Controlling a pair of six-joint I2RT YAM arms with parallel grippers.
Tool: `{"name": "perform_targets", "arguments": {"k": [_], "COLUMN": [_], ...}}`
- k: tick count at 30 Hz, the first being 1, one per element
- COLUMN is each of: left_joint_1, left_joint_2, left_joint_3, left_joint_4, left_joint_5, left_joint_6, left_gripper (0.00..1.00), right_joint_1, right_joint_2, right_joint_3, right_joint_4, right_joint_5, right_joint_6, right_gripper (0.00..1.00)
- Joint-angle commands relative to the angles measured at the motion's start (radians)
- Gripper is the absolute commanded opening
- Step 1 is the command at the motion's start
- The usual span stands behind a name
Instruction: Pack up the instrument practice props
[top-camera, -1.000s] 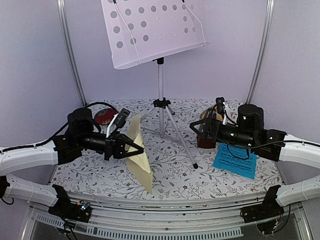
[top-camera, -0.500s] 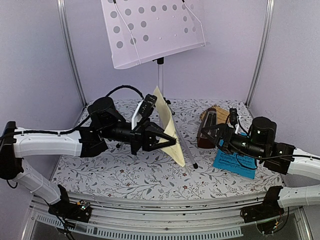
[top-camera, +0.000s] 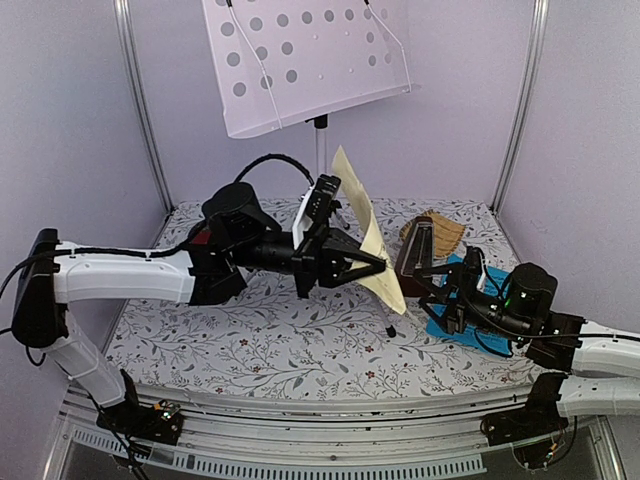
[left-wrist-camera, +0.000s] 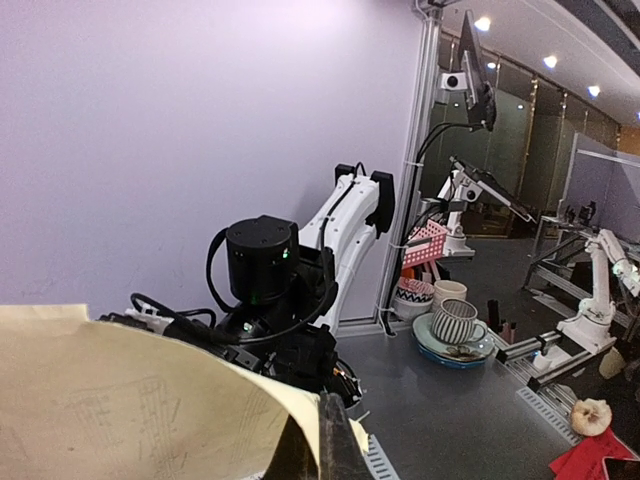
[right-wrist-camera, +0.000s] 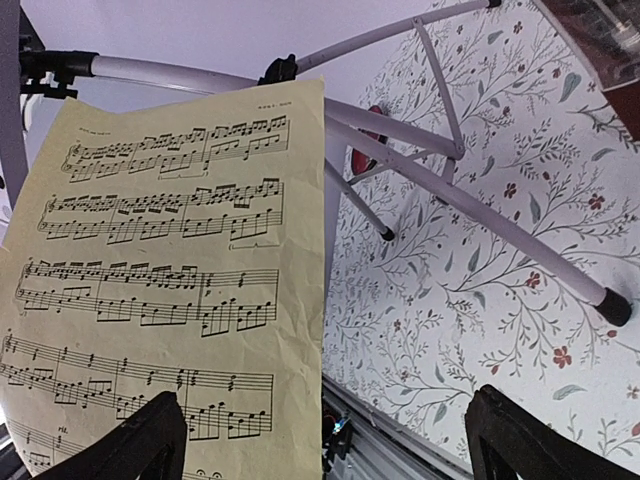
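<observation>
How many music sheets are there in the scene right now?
2. The cream sheet is held up off the table by the left gripper; the blue sheet lies flat on the table, partly under the right arm. More could be hidden.

A robotics lab is indicated: a lilac-walled booth framed by aluminium posts is seen, and beyond it other robot arms and a mounted monitor.

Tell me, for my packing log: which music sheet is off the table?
The cream paper music sheet, pinched in the left gripper and held in the air; the blue paper sheet lies flat on the floral table.
</observation>
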Motion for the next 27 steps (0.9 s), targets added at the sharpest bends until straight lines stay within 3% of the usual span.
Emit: {"name": "perform_targets", "arguments": {"k": [1, 12, 27], "left_joint_1": [-0.017, -0.025, -0.025], "left_joint_2": [0.02, 0.095, 0.158], "left_joint_3": [0.031, 0.098, 0.128], "left_joint_4": [0.096, 0.185, 0.215], "left_joint_5": [0.003, 0.059, 0.093], "left_joint_6": [0.031, 0.005, -0.018], "left_gripper": [0.0, 0.0, 0.0], "right_joint_1": [-0.003, -0.003, -0.002], "right_joint_2": [0.019, 0.03, -0.025], "right_joint_3": [-0.028, -0.032, -0.032], "right_joint_4": [0.173, 0.304, 0.328], "right_joint_5": [-0.06, -0.113, -0.117], "right_joint_6": [0.116, 0.184, 0.206], "right_gripper": [0.99, 0.99, 0.99]}}
